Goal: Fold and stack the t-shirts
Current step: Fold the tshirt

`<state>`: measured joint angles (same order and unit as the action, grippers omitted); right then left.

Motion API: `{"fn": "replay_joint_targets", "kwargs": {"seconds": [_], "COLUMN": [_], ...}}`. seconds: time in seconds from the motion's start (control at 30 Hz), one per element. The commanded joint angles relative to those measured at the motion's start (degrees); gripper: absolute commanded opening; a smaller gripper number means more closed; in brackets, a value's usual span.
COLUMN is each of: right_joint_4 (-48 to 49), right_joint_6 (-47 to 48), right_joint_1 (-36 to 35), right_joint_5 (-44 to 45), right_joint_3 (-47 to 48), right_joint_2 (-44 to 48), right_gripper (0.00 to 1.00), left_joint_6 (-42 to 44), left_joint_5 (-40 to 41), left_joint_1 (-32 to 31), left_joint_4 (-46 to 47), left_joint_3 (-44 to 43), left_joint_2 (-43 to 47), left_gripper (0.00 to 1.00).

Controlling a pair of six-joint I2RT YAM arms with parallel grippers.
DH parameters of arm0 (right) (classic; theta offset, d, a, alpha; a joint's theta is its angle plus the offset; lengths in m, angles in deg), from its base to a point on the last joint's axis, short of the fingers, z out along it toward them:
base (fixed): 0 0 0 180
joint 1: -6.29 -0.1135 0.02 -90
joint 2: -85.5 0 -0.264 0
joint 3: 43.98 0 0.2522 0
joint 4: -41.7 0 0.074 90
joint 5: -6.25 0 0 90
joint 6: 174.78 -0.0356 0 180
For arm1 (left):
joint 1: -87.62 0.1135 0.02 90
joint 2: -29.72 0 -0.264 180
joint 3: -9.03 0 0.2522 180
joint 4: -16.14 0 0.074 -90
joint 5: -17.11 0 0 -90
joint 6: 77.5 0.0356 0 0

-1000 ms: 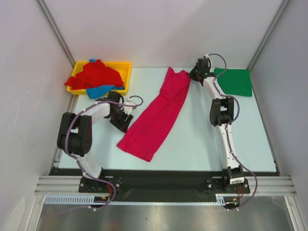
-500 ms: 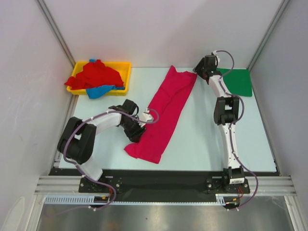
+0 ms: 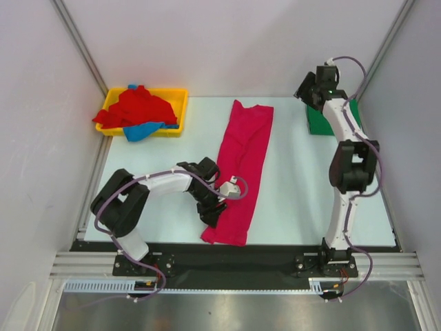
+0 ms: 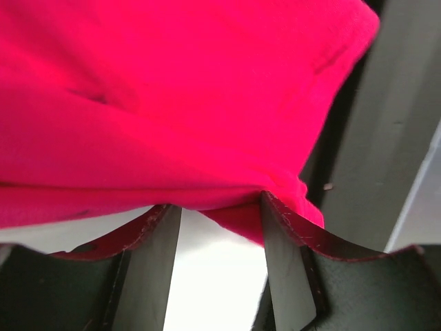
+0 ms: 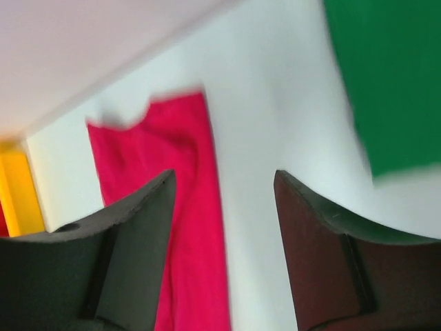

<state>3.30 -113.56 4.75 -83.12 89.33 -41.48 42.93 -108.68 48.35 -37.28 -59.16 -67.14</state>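
A magenta-pink t-shirt (image 3: 242, 158) lies folded into a long narrow strip down the middle of the table. My left gripper (image 3: 215, 215) sits low at the strip's near left edge. In the left wrist view the pink cloth (image 4: 172, 89) lies across the tips of the left gripper (image 4: 217, 201), whose jaws stand apart with bare table between them. My right gripper (image 3: 308, 89) hangs open and empty above the far right. It looks down at the pink t-shirt (image 5: 186, 227) and a flat green t-shirt (image 5: 393, 76). The right arm partly hides the green t-shirt (image 3: 318, 123).
A yellow tray (image 3: 180, 96) at the far left holds a crumpled red t-shirt (image 3: 138, 107) and a blue t-shirt (image 3: 141, 131) spilling over its near rim. Walls close in the table on three sides. The black front rail (image 3: 234, 256) runs just beyond the pink shirt's near end.
The right gripper let go of the pink shirt's far end, opened and rose back to the right. The left gripper swept right, and the shirt's near end swung right with it.
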Motion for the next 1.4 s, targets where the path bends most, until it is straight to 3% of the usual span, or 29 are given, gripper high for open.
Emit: {"fn": "replay_joint_targets", "kwargs": {"seconds": [0.0, 0.27, 0.37, 0.43, 0.63, 0.77, 0.87, 0.97, 1.07, 1.1, 1.2, 1.37], "right_joint_4": [-0.4, -4.6, -8.7, -10.6, -11.1, -2.6, -0.8, 3.3, 4.9, 5.0, 3.9, -4.0], "right_joint_6": [0.9, -6.5, -11.5, -17.6, -34.5, -41.3, -42.2, -41.1, -40.7, -41.4, -42.3, -39.3], "right_joint_1": [-3.6, -12.7, -21.5, -28.8, -52.2, -59.1, -59.5, -59.6, -59.1, -58.7, -56.8, -51.6], "right_joint_5": [-0.7, 1.7, 2.7, 2.5, 6.3, 3.2, 2.3, 1.7, -0.1, -0.1, -1.9, -1.2], "right_joint_3": [-23.7, -58.8, -67.4, -71.3, -80.2, -84.0, -84.8, -85.1, -84.7, -85.3, -88.2, -91.2], "right_joint_2": [18.5, 46.2, 53.3, 57.9, 62.3, 58.3, 54.1, 52.9, 50.8, 50.5, 52.5, 62.4], "right_gripper": [0.64, 0.63, 0.63, 0.63, 0.6, 0.56, 0.51, 0.42, 0.28, 0.17, 0.0, 0.0], "left_joint_6": [-1.5, 0.8, 3.7, 4.5, 8.8, 18.6, 28.6, 33.3, 32.2, 31.4, 34.4, 40.7], "left_joint_5": [-6.7, -5.5, -3.4, 3.3, 9.1, 14.5, 13.8, 10.6, 8.1, 8.1, 5.1, 8.1], "left_joint_1": [-3.8, -2.0, 2.6, 3.9, 3.2, 2.2, 2.0, 0.9, -1.4, -3.0, -5.5, -14.4], "left_joint_4": [-0.4, -5.1, -9.2, -9.5, -6.8, -5.9, -5.4, -2.3, 1.3, 2.3, 3.2, 11.4], "left_joint_3": [-1.2, -1.6, 0.8, 4.0, 10.3, 14.1, 17.6, 19.7, 20.6, 21.0, 22.6, 26.0], "left_joint_2": [-0.5, 6.5, 13.6, 18.3, 32.2, 38.7, 46.0, 49.9, 48.9, 48.2, 47.0, 45.8], "left_gripper": [0.55, 0.6, 0.7, 0.72, 0.67, 0.65, 0.66, 0.69, 0.69, 0.68, 0.67, 0.7]}}
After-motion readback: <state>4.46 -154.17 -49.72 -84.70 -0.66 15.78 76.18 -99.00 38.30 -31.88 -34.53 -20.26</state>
